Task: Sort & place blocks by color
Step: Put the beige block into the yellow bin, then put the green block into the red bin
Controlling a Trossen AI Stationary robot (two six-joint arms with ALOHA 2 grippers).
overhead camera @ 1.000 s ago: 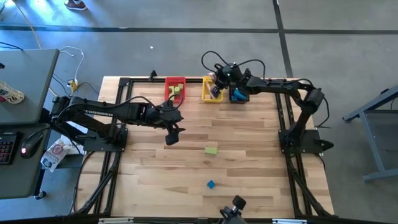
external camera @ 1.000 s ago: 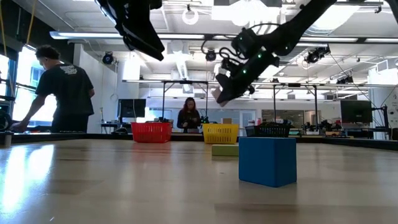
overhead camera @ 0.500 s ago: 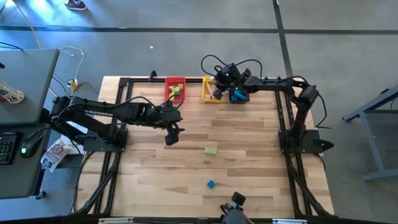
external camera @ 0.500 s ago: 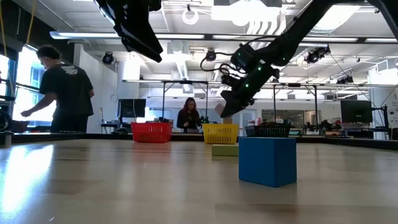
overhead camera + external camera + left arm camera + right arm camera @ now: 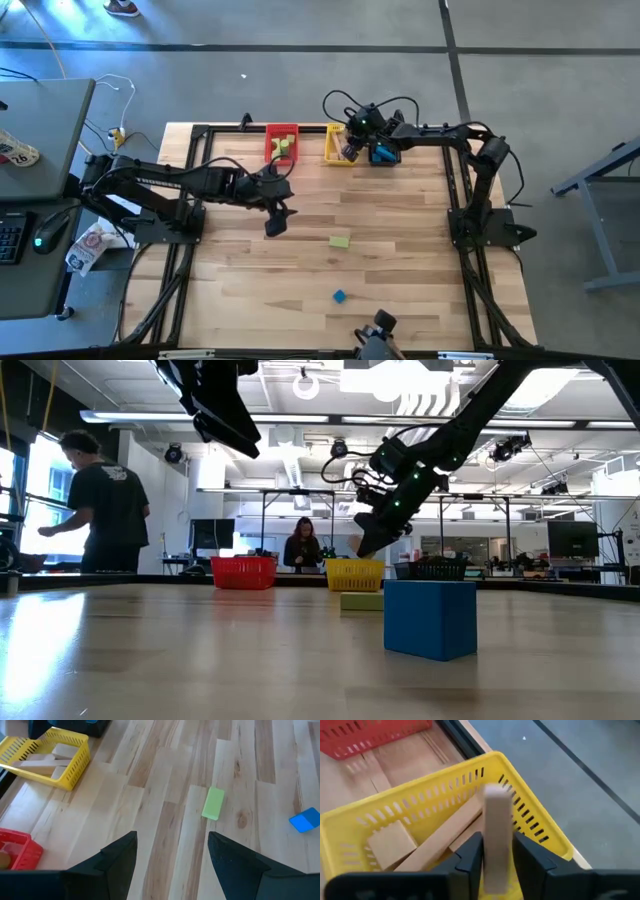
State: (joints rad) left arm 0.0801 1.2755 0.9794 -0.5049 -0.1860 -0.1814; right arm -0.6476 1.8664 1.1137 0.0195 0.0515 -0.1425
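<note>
My right gripper (image 5: pixel 496 865) is letting go of a plain tan bar (image 5: pixel 496 820) above the yellow bin (image 5: pixel 530 815), which holds several tan blocks (image 5: pixel 390 842); the gripper also shows in the high view (image 5: pixel 349 149) and the low view (image 5: pixel 366 544). My left gripper (image 5: pixel 172 855) is open and empty above the table's middle (image 5: pixel 275 222). A light green block (image 5: pixel 340 241) and a blue block (image 5: pixel 339 296) lie flat on the table; both also show in the left wrist view, green (image 5: pixel 213 803) and blue (image 5: pixel 305 820). My right gripper opens its two fingers around the tan bar, on the bar's two broad sides near its lower end (image 5: pixel 496 857). The bar sticks out past the fingertips along the fingers. It is lifted clear, over the yellow bin's inside.
A red bin (image 5: pixel 282 142) with green blocks stands left of the yellow bin (image 5: pixel 337 145); a black bin (image 5: pixel 384 153) with blue blocks stands right of it, all at the far edge. People stand in the room beyond the table (image 5: pixel 100 510).
My right gripper, now letting go of the tan bar, has gone down and toward the far edge, closing on the yellow bin.
</note>
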